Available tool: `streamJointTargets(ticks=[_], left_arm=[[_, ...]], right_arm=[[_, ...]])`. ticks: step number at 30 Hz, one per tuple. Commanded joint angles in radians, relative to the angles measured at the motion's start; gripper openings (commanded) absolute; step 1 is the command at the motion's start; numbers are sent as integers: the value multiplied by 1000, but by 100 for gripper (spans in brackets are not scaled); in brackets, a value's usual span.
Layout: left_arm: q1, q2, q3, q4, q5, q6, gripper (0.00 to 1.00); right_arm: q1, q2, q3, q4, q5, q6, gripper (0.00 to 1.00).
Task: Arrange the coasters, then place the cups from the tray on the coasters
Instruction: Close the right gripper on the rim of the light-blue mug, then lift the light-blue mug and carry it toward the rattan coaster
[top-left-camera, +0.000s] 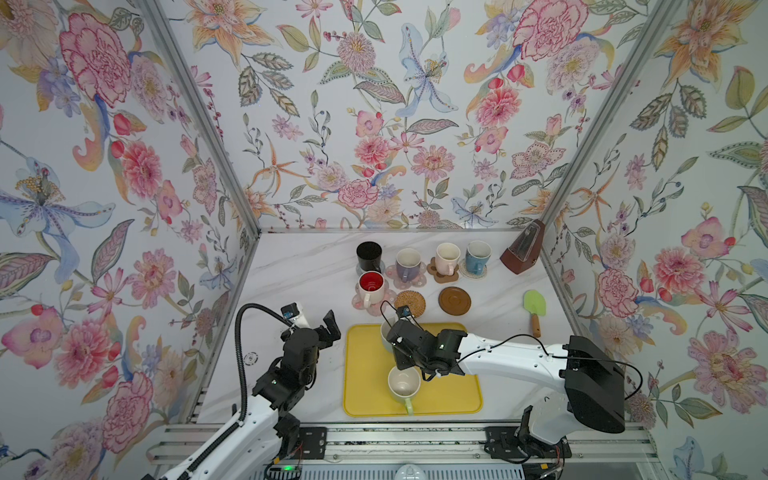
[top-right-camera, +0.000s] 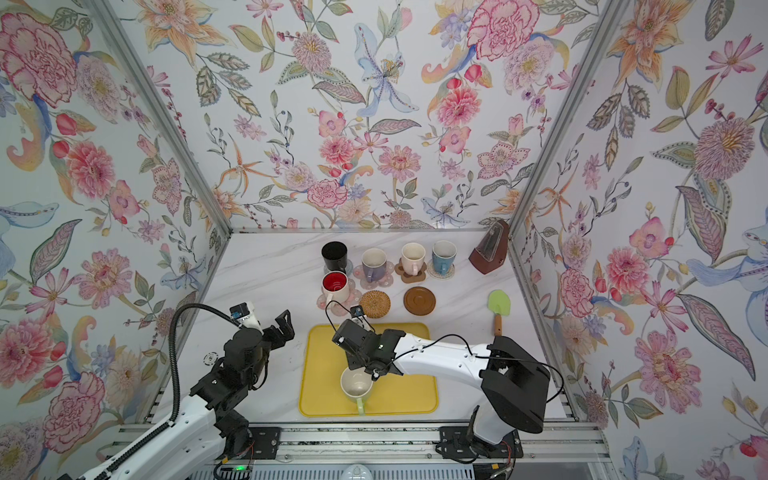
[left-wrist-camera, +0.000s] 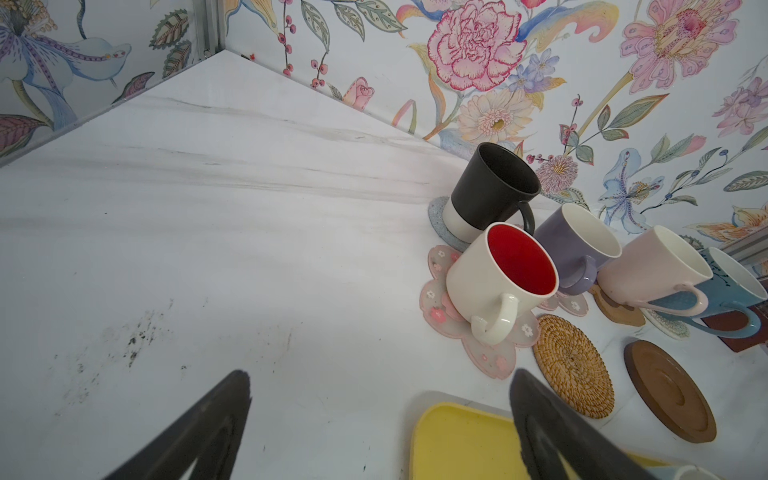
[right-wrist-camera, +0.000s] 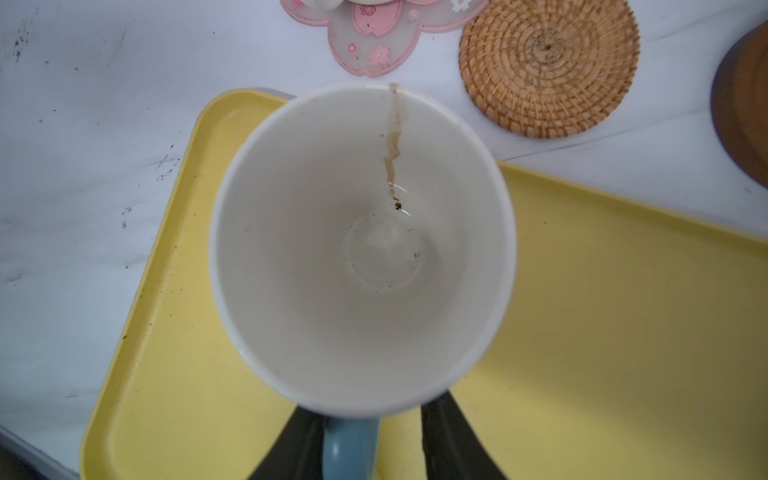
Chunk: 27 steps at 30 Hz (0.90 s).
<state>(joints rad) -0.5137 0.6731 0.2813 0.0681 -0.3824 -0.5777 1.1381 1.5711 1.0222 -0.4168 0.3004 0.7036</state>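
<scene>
Currently: right tool (right-wrist-camera: 368, 415) straddles the handle of the light blue mug (right-wrist-camera: 361, 249), standing in the far left corner of the yellow tray (right-wrist-camera: 602, 332). One finger is against the handle with a gap at the other, so no pinch. Left tool (left-wrist-camera: 380, 380) is spread wide over the counter (left-wrist-camera: 208, 228). Green mug (top-left-camera: 404, 384) also stands on the tray. Rattan coaster (top-left-camera: 409, 304) and wooden disc coaster (top-left-camera: 454, 301) lie bare just beyond it.
</scene>
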Motion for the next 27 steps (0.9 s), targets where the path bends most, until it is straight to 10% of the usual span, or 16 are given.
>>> streamJointTargets(ticks=[1,27], left_arm=[[14,0,-17,-5,-21,-10,99],[27,5,-17,-5,-6,-17,99]], right_arm=[[-11,23,26,-25,31,-17,37],[-27,32,61,-18,51,-125,12]])
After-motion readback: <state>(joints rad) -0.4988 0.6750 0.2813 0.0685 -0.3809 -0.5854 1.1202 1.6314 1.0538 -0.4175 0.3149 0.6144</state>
